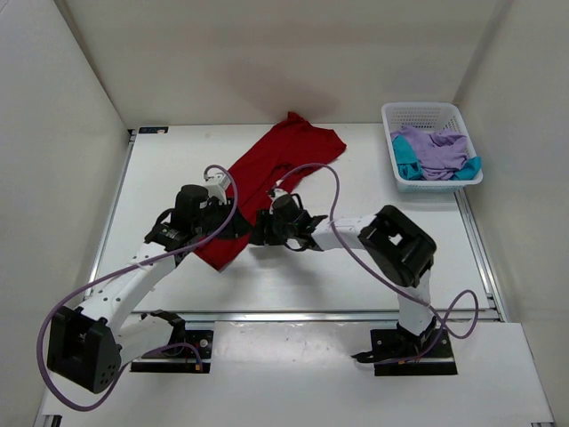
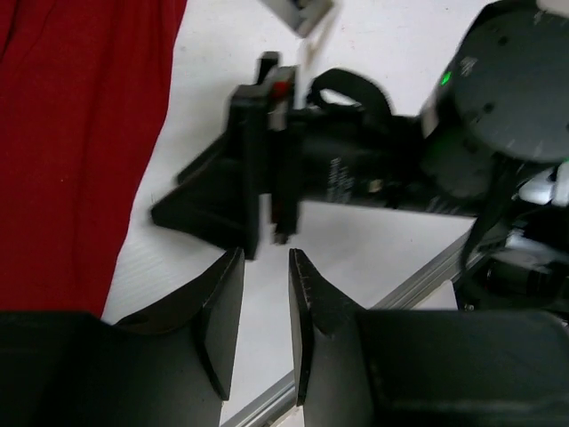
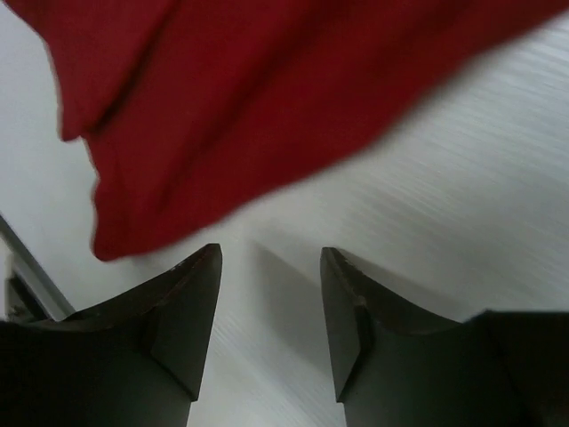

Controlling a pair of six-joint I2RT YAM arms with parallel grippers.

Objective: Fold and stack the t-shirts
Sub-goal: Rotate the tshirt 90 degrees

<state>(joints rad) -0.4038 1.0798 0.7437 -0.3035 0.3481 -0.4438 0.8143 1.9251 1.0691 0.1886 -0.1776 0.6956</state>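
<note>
A dark red t-shirt (image 1: 280, 160) lies spread diagonally across the middle of the table, one end bunched at the back. Both grippers meet at its near right edge. My left gripper (image 1: 236, 228) points right with its fingers a little apart and nothing between them (image 2: 267, 253); the red cloth (image 2: 71, 133) lies to its left. My right gripper (image 1: 260, 231) faces it, seen side-on (image 2: 258, 178) from the left wrist. Its jaws are partly open and empty over bare table (image 3: 271, 249), with the red shirt's edge (image 3: 267, 89) just beyond the fingertips. A lavender t-shirt (image 1: 436, 149) and a teal t-shirt (image 1: 406, 160) lie crumpled in the basket.
A white mesh basket (image 1: 427, 108) stands at the back right corner of the table. White walls close in the table on the left, back and right. A metal rail (image 1: 338, 315) runs along the near edge in front of the arm bases.
</note>
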